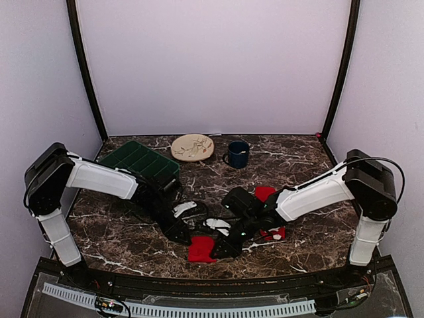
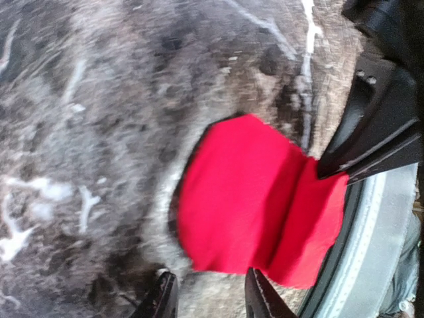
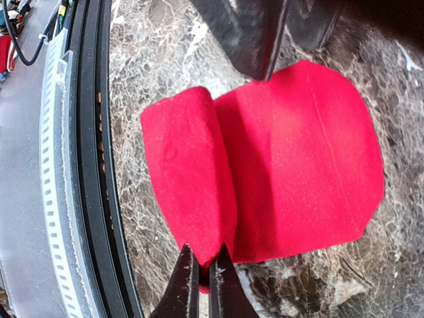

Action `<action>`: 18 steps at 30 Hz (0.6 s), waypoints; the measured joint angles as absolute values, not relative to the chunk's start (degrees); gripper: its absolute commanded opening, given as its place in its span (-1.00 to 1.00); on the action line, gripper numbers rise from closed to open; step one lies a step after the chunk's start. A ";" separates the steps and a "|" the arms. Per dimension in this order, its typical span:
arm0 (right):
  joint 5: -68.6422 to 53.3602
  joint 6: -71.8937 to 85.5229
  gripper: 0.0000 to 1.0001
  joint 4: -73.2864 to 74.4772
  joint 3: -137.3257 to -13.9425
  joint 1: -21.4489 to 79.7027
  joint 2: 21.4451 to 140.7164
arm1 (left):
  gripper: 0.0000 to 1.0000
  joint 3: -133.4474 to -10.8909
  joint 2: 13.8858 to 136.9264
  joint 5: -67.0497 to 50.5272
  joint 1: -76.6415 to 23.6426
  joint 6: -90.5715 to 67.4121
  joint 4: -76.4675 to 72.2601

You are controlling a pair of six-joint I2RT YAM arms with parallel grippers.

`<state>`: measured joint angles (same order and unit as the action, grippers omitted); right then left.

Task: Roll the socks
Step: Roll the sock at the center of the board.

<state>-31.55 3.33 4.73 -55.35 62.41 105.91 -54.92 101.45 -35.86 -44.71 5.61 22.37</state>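
Sock [image 3: 265,165] in right hand [image 3: 204,262] — wrist view

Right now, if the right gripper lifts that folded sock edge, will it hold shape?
Probably floppy: the red sock bends in a soft fold where the right gripper pinches it. Likely light, so the flat part may drag over the table rather than stay.

Dark marble table [image 1: 126,248] being enclosed on three sides by pale lilac walls [image 1: 212,66]. Black posts [image 1: 85,73] being seen at table's far corners. Even light being cast over table.
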 measured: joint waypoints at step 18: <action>-36.34 4.69 -1.00 6.52 -55.68 60.95 106.87 | -0.18 -47.79 86.54 -15.55 -44.29 1.17 15.92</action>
